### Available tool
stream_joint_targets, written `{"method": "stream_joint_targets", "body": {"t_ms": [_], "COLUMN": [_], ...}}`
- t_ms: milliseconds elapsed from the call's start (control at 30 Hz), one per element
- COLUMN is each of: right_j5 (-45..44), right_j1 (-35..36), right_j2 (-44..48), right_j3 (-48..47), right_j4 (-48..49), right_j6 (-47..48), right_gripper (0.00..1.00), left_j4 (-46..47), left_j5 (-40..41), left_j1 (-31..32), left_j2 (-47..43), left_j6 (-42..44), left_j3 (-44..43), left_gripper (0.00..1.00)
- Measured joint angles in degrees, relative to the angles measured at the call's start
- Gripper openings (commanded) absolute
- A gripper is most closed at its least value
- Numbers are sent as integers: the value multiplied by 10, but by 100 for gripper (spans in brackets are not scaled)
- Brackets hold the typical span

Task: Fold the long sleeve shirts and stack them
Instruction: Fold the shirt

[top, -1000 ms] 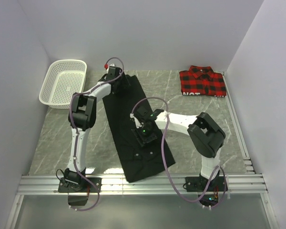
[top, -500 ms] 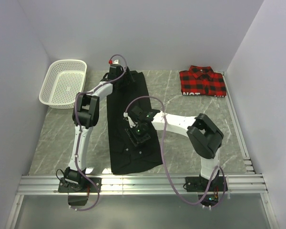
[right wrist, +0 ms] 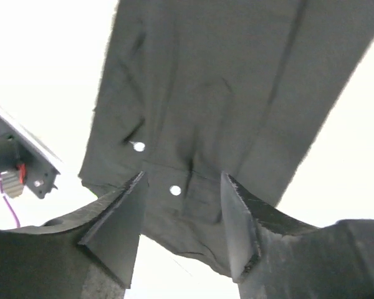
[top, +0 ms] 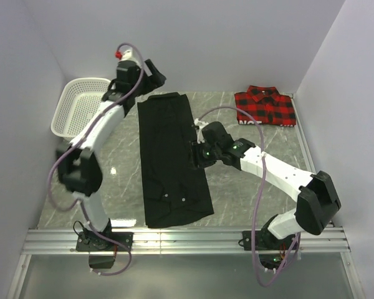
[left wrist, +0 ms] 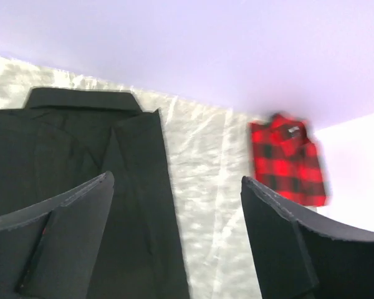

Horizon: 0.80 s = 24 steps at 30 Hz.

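Jaws apart, plaid shirt (top: 265, 107) lettering (top: 249, 121) unreadable

My gripper (right wrist: 183, 179) hangs with its two dark fingers (right wrist: 112, 240) spread apart, and through the gap between them I see the black shirt (right wrist: 224, 81) below. The shirt runs from the top of my view down toward the fingers, creased along its length, with two small pale buttons (right wrist: 138, 146) close together near the gap. Around it the surface (right wrist: 43, 62) is washed out to white, and at the left edge sits a grey part (right wrist: 19, 149) with a purple cable (right wrist: 11, 205).
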<state>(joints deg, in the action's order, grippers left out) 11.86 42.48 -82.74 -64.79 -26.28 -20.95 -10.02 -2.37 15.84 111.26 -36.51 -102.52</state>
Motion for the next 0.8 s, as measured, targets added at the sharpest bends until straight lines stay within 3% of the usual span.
{"method": "stream_joint_targets", "body": {"t_ms": [133,367,567,800], "right_j5": [23,78,104,102], "right_j1": [-14,-10,5,24], "right_j2": [-9,-94,-178,-192], "right_j3": [45,64,64,48], "right_j4": [13,39,44,37], "right_j6": [-14,-33,-35,-34], "right_gripper": [41,36,35,37], "left_j4": [-4,-54,-81,-62], "left_j5": [23,37,23,7], "left_j1": [0,0,5,23], "left_j2": [-161,-351,-411,-394], "left_j6": [-35,-83,-111,-119], "left_j3": [128,389,566,602], "left_gripper": [86,85,84,83]}}
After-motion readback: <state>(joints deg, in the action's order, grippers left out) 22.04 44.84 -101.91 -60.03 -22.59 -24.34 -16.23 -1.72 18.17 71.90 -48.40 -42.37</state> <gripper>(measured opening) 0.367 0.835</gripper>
